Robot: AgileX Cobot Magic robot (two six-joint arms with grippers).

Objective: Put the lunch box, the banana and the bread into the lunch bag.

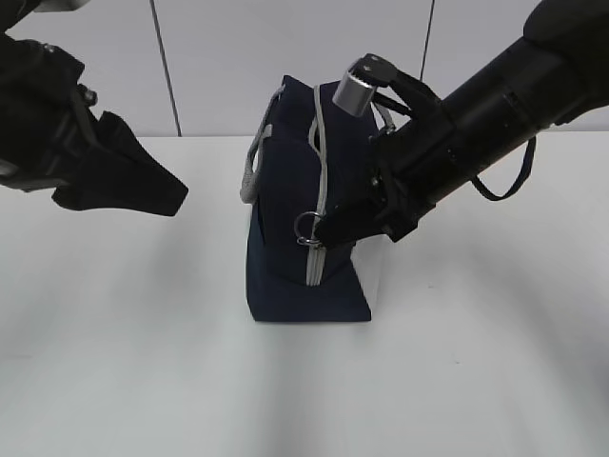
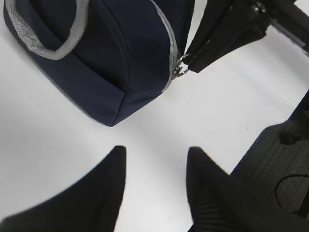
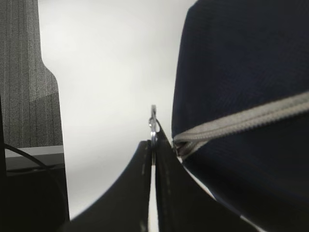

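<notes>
The navy-blue lunch bag (image 1: pixel 285 228) stands on the white table, its grey zipper strip (image 1: pixel 320 162) running over the top and down the near end. My right gripper (image 1: pixel 322 233) is shut on the metal ring pull (image 1: pixel 306 227) low on that end; the right wrist view shows the ring (image 3: pixel 153 126) pinched between the closed fingers (image 3: pixel 166 164), next to the bag (image 3: pixel 241 72). My left gripper (image 1: pixel 171 195) is open and empty, hovering left of the bag; in its wrist view (image 2: pixel 155 152) the bag (image 2: pixel 111 53) lies ahead. The lunch box, banana and bread are out of view.
A grey webbing handle (image 1: pixel 255 162) hangs on the bag's left side, also in the left wrist view (image 2: pixel 48 43). A dark ribbed surface shows beyond the table's edge. A wall stands behind the table.
</notes>
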